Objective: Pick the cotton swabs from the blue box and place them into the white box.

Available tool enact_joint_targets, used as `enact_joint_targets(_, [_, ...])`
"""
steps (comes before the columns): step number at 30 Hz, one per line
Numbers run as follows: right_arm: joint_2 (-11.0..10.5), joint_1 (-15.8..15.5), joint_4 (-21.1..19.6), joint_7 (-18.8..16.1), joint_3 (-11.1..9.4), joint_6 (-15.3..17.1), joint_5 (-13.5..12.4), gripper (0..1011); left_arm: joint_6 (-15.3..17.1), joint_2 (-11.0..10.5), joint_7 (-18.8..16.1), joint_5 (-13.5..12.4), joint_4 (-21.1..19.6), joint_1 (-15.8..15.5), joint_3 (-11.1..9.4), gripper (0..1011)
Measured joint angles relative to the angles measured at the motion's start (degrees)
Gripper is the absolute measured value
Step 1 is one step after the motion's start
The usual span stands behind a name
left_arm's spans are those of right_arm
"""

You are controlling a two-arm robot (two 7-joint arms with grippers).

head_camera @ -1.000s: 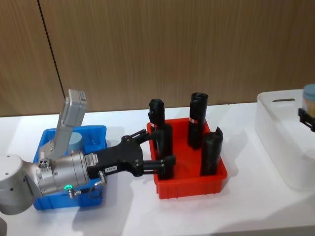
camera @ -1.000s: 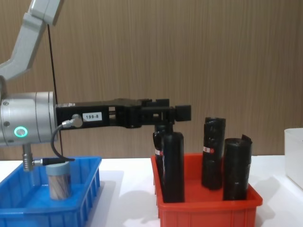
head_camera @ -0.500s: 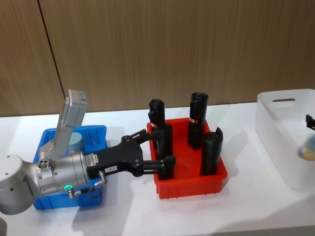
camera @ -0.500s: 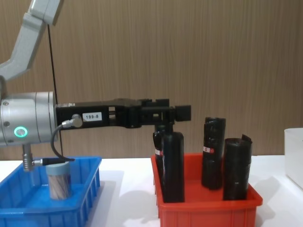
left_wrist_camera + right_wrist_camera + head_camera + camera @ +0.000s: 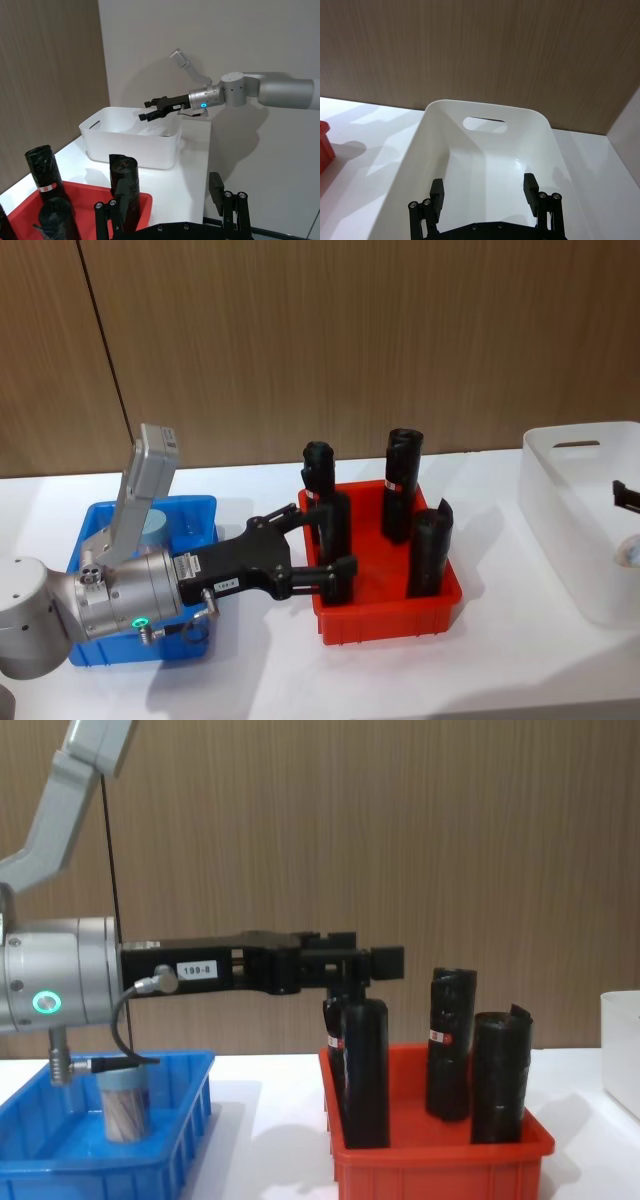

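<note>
The head view's edge crops a blurred tub, probably cotton swabs.

One text can be read: a small white sticker printed "199-8" in black. It sits on the black body of the left gripper, to the left of the red bin and higher than its rim. In the head view the same sticker lies just left of the red bin, its print too small to read. The black rolls standing in the red bin carry red-and-white labels, whose print cannot be made out.
</note>
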State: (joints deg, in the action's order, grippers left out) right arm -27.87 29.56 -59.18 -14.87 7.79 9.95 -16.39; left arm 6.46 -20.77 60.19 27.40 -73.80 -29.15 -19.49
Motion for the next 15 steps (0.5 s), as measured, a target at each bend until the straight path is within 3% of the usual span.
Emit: enact_joint_targets(15, [2.13, -7.58, -10.5, 2.79, 1.32, -2.02, -0.01, 1002, -1.03, -0.2, -10.51, -2.81, -3.44, 2.74, -1.19, 1004])
